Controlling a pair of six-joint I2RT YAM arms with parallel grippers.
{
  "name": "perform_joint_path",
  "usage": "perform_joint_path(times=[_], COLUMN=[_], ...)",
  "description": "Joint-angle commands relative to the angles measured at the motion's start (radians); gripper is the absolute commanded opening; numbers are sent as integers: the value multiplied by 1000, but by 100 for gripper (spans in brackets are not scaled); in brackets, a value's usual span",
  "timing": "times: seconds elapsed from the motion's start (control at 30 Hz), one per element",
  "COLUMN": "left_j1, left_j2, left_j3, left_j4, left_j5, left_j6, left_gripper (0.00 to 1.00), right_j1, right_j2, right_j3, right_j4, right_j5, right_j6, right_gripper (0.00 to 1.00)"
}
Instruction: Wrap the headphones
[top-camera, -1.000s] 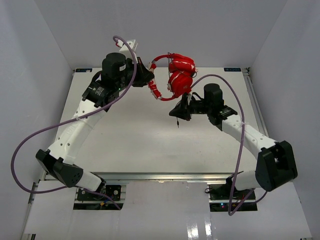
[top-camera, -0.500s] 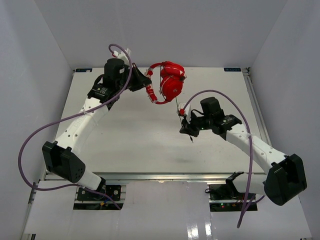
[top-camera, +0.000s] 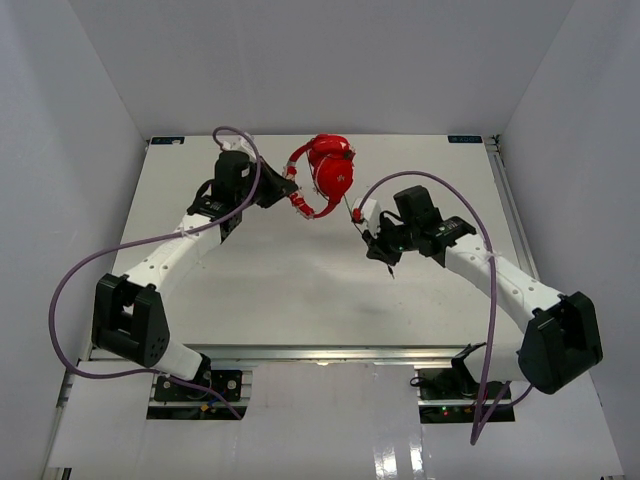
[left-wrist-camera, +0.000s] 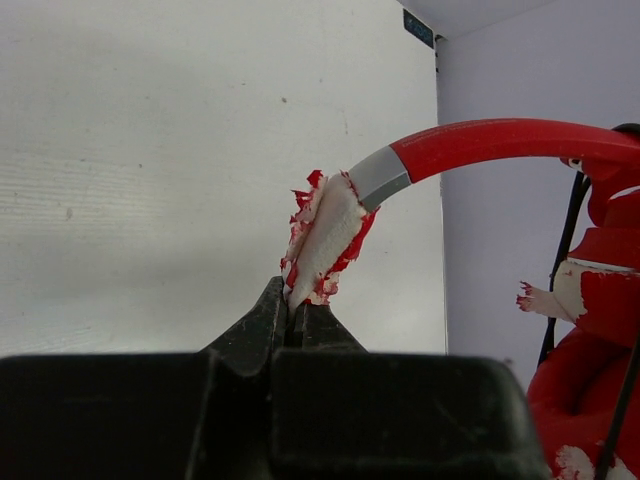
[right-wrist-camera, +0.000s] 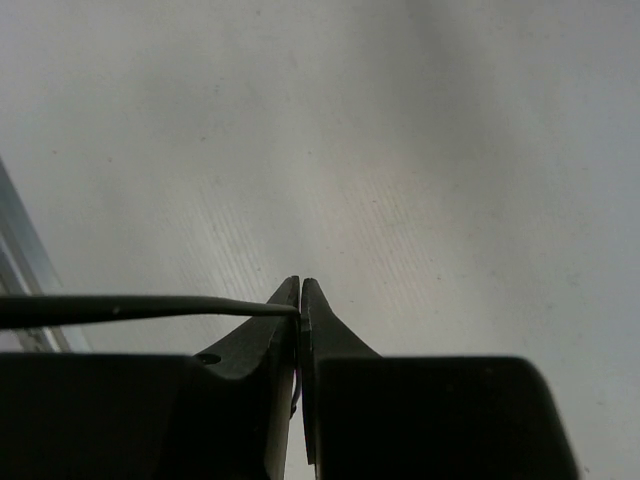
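1. The left gripper (top-camera: 288, 188) is clamped on the headphones (top-camera: 328, 172). In the left wrist view its jaws are closed on the frayed white-and-red padding (left-wrist-camera: 325, 240) at the middle of the headband (left-wrist-camera: 480, 140).
2. From that pinch the headband arches away to the right. The two earcups (top-camera: 334, 178) sit close together just past it, over the far middle of the table (top-camera: 270, 290).
3. A thin black cord (top-camera: 352, 208) leaves the earcups and slants down and right to the right gripper (top-camera: 380, 248).
4. The right gripper's jaws are closed on the cord. In its wrist view the cord (right-wrist-camera: 130, 308) comes in from the left edge and ends pinched between the fingertips (right-wrist-camera: 285, 300).
5. The headphones lie between the two grippers, touching the left one. Only the cord reaches the right one.
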Motion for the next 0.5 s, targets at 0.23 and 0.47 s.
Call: perform_joint_path(times=[0.23, 0.47], left_j1=[30, 31], left_j2=[-171, -244], left_j3=[-125, -166], left_j4=[435, 507], left_j5=[-165, -173], left_j6=[-99, -77], left_gripper=[0, 0], right_j1=[-64, -195], right_j2=[137, 200], right_j3=[124, 164], right_j4=[-15, 10], right_j5=[-128, -319], right_j6=[243, 354], right_gripper=[8, 8])
